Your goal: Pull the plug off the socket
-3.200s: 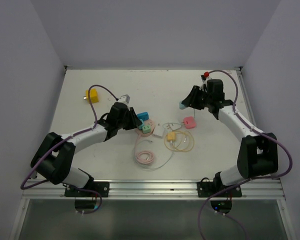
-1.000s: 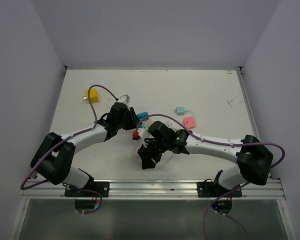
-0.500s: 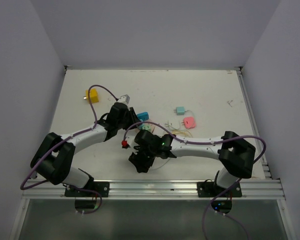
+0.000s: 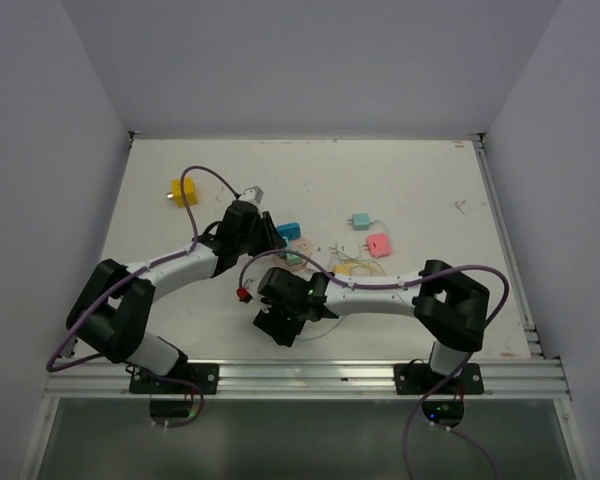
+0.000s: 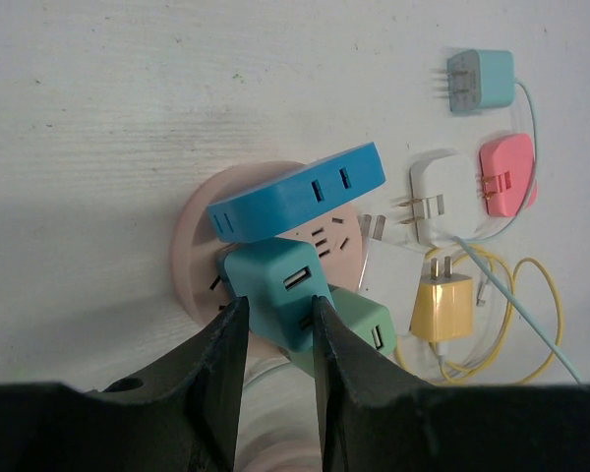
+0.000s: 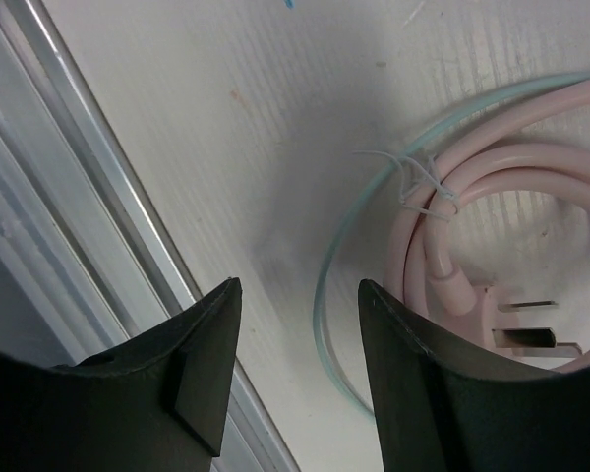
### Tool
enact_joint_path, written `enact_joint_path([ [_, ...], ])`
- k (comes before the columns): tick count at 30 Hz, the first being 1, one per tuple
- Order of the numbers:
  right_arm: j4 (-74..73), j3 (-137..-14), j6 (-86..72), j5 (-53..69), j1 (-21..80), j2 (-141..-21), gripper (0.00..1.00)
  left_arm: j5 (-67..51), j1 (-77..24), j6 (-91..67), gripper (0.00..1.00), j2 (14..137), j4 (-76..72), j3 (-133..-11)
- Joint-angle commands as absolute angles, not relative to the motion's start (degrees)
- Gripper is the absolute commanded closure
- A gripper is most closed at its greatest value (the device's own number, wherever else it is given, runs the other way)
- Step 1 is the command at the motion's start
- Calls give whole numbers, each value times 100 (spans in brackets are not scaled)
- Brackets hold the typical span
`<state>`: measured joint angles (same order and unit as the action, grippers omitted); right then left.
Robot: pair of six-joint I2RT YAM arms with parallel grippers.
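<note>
In the left wrist view, a round pink socket [image 5: 192,246] lies on the white table with three plugs stuck in it. They are a blue plug [image 5: 295,192], a teal USB plug [image 5: 275,290] and a green plug [image 5: 364,329]. My left gripper [image 5: 275,307] is shut on the teal plug, one finger pressed against each side. From above, the left gripper [image 4: 268,238] sits at the socket cluster beside the blue plug [image 4: 288,231]. My right gripper [image 4: 280,325] hangs open near the front edge, over a coiled pink cable [image 6: 492,187], holding nothing.
Loose chargers lie right of the socket: white [image 5: 442,197], pink [image 5: 508,172], teal [image 5: 480,81] and yellow [image 5: 442,307] with a looped yellow cable. A yellow block [image 4: 184,191] sits at the back left. The aluminium front rail [image 6: 69,197] runs close beside the right gripper.
The right arm has swung from the back right, where a teal charger now lies, across the middle to the front edge by the cable coil. The left gripper stays on the teal plug.
</note>
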<state>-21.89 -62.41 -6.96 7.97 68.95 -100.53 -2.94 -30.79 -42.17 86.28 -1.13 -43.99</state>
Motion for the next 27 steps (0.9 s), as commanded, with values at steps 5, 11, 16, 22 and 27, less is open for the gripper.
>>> enact_joint_path([
  [5, -2443, -6460, -554, 352, 6935, -10204, 47, 123, -3076, -3604, 66, 9378, 1828, -4368],
  [11, -2505, -6530, -492, 360, 6943, -10397, 59, 158, -3024, -3560, 66, 9404, 1872, -4482],
  [16, -2549, -6565, -422, 431, 6943, -10397, 82, 176, -2997, -3551, 66, 9352, 1881, -4403],
  [22, -2645, -6504, -176, 834, 6952, -9871, 100, 211, -2971, -3533, 66, 9387, 1863, -4377],
  [27, -2952, -6521, 272, 1877, 6952, -8950, 100, 229, -2953, -3524, 66, 9431, 1846, -4386],
])
